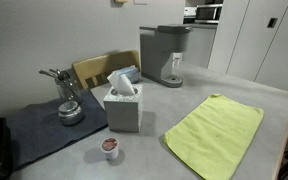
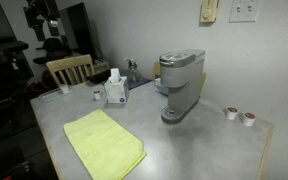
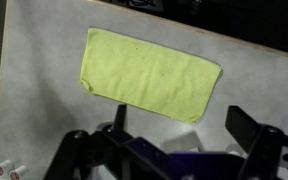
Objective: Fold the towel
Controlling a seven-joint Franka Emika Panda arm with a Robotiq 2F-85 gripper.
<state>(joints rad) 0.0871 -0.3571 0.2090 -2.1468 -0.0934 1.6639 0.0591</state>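
Note:
The towel (image 1: 216,133) is a lime yellow-green cloth lying flat and spread out on the grey table; it shows in both exterior views (image 2: 102,143). In the wrist view the towel (image 3: 149,75) lies well below and ahead of my gripper (image 3: 184,135). The gripper is high above the table, its two dark fingers wide apart and nothing between them. In an exterior view the arm (image 2: 46,22) is a dark shape at the far upper left, away from the towel.
A tissue box (image 1: 123,105) stands beside the towel. A grey coffee machine (image 1: 164,55) stands at the back. A coffee pod (image 1: 109,147) sits near the front. A dark grey-blue mat (image 1: 39,128) holds a metal cup of utensils (image 1: 69,105). A wooden chair (image 1: 96,68) is behind the table. Two pods (image 2: 239,115) lie near the machine.

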